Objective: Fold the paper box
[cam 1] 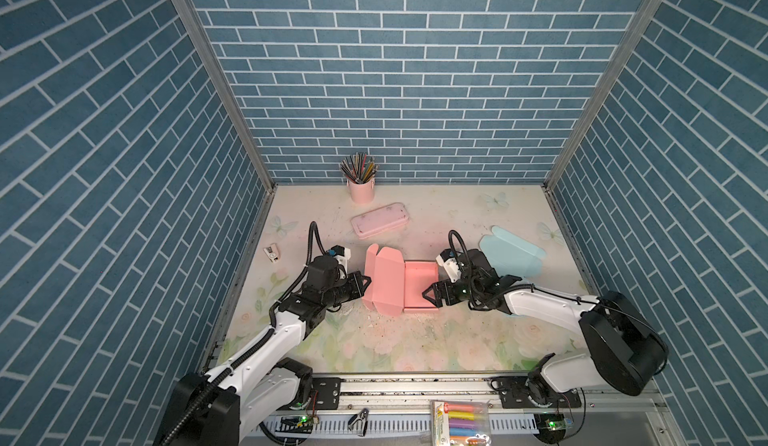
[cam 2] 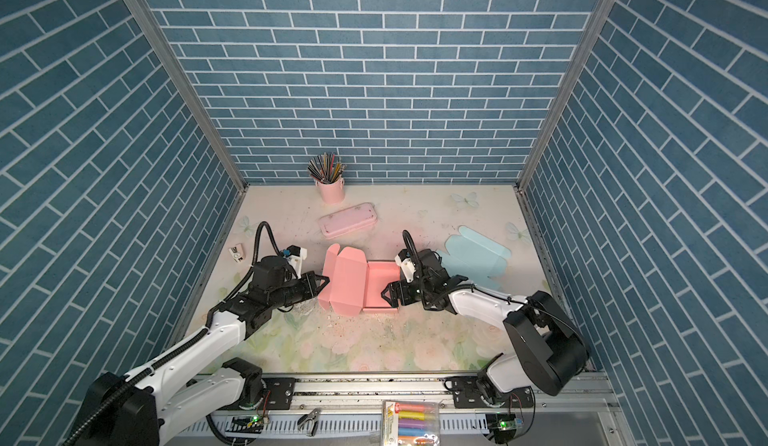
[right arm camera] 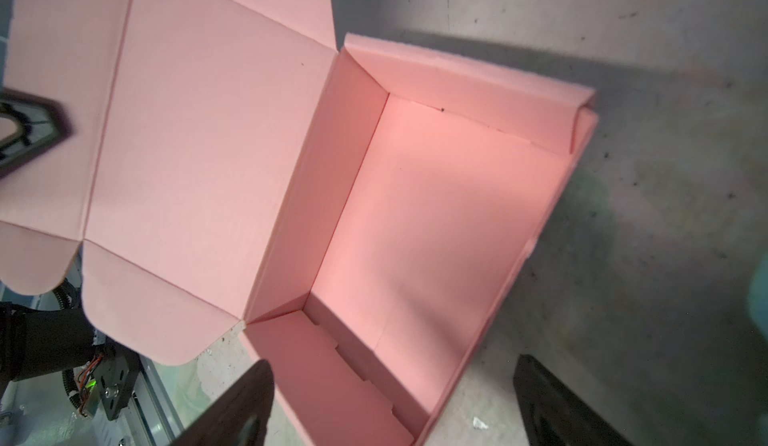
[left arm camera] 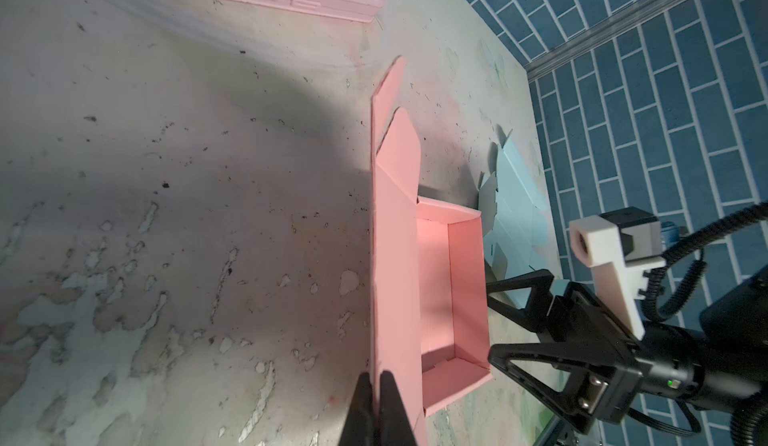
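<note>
While the lid stood raised: my left fingers point(left arm camera: 395, 417) were pinched shut on the lid's point(cam 1: 384, 282) outer edge.
Right fingers point(right arm camera: 245, 410): spread wide at the box's near corner, holding nothing, perhaps brushing its wall.
Technique: I judged the lid should swing slowly over its hinge crease, base braced.
Paper box point(cam 1: 419, 286): pink, on the middle of the table point(cam 1: 415, 340); walls up, flaps untucked.
</note>
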Controlling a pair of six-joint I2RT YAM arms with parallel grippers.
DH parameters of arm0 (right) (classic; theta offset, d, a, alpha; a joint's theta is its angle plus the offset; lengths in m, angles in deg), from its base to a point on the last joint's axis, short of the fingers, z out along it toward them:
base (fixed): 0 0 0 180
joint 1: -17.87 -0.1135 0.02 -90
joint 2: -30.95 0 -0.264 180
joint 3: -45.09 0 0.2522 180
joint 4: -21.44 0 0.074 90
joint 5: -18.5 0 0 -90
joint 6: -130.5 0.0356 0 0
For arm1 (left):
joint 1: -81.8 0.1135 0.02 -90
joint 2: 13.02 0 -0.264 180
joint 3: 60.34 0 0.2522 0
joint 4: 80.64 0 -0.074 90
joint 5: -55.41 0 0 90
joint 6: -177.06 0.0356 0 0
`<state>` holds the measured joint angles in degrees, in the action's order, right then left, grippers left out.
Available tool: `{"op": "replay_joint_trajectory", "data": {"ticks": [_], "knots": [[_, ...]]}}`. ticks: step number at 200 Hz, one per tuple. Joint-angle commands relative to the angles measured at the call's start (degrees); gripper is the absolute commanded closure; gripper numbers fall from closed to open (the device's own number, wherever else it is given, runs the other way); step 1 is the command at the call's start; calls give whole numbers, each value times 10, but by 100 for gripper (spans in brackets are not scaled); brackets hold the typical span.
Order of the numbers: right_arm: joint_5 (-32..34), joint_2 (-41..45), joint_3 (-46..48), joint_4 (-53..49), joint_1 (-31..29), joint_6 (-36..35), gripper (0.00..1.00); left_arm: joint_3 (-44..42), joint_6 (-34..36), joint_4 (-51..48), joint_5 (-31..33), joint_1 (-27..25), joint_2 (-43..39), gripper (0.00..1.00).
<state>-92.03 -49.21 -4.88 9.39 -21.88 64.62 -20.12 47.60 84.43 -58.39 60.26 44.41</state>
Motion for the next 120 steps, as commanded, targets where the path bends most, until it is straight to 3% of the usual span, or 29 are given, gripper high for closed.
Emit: {"op": "replay_joint_trajectory", "data": {"ticks": [1,51,120], "knots": [[33,50,18,-6,0,-22,8,27,42,-50,16,6,-8,100],[103,156,48,-19,0,-21,6,71,101,-107,23,10,-2,100],[128,213,51,-24,0,-58,4,140,190,-194,25,12,30,100]]}}
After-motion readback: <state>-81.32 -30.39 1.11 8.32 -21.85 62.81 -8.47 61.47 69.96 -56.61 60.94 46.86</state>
